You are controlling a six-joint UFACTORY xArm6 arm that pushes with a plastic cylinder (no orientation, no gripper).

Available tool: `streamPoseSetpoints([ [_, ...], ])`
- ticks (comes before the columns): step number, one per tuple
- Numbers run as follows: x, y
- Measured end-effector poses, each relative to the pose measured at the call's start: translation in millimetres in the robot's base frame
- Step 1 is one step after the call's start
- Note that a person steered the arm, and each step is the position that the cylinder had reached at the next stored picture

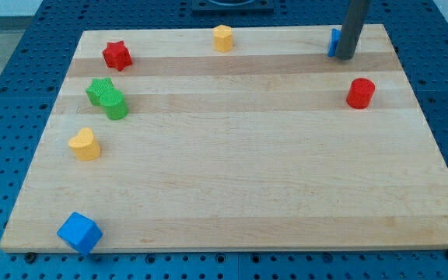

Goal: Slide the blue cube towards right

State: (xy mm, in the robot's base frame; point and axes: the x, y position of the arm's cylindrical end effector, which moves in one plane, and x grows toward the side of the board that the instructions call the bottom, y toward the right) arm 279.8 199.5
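A blue cube (79,232) sits near the board's bottom left corner. My tip (346,57) rests on the board near the top right, far from that cube. A second blue block (334,43) shows just to the left of the rod and touches it. It is mostly hidden behind the rod, so I cannot tell its shape.
A red star (117,55) and a yellow hexagonal block (222,37) lie along the top. A green star (99,89) touches another green block (117,106) at the left, above a yellow heart (85,145). A red cylinder (360,92) stands below my tip. The wooden board (247,179) lies on blue pegboard.
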Motion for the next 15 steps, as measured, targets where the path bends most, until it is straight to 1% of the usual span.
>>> streamPoseSetpoints([
  [1, 0.2, 0.0],
  [2, 17.3, -18.9],
  [3, 69.1, -84.9],
  [4, 106.1, -135.3],
  [5, 129.7, -168.0],
  [7, 158.3, -223.9],
  [10, 189.1, -279.8],
  [15, 225.7, -371.9],
])
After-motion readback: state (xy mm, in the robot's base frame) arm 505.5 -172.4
